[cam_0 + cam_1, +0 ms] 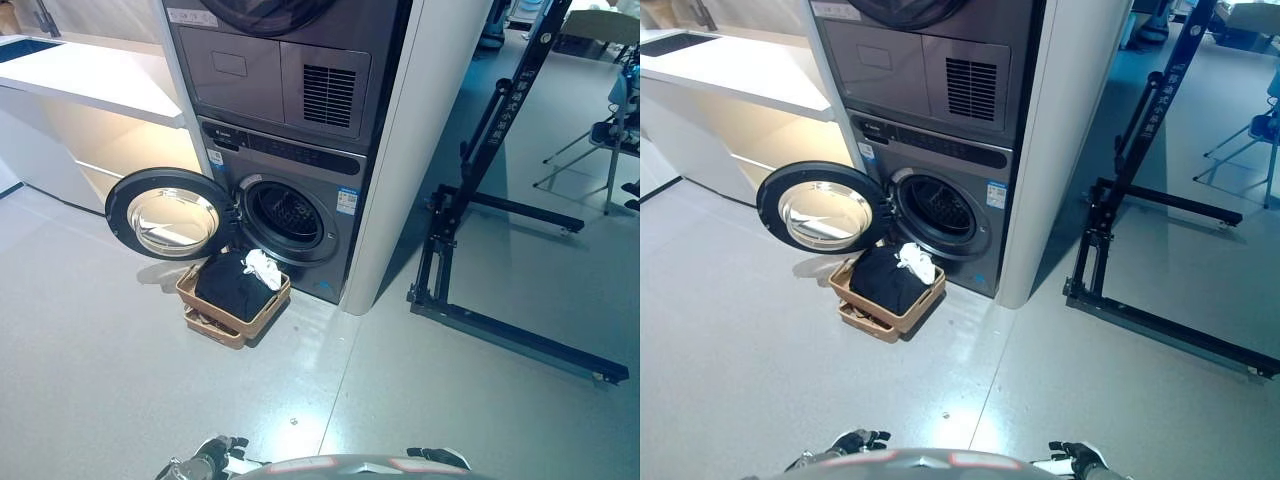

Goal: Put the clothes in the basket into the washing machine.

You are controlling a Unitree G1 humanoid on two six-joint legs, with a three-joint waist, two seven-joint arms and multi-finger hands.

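A tan basket (250, 320) stands on the floor right in front of the washing machine (335, 255). It holds a heap of black clothes (232, 285) with a white cloth (264, 268) on top at the back right. The machine's round door (172, 214) is swung open to the left and the dark drum (288, 215) is open to view. My left hand (212, 457) and right hand (1076, 456) show only at the bottom edge, far from the basket and holding nothing that I can see.
A dryer (280, 70) sits stacked on the washer. A white panel (405, 180) flanks the machines on the right. A white counter (90, 80) runs at the left. A black metal frame (470, 210) stands on the right, with a chair (610, 140) behind it.
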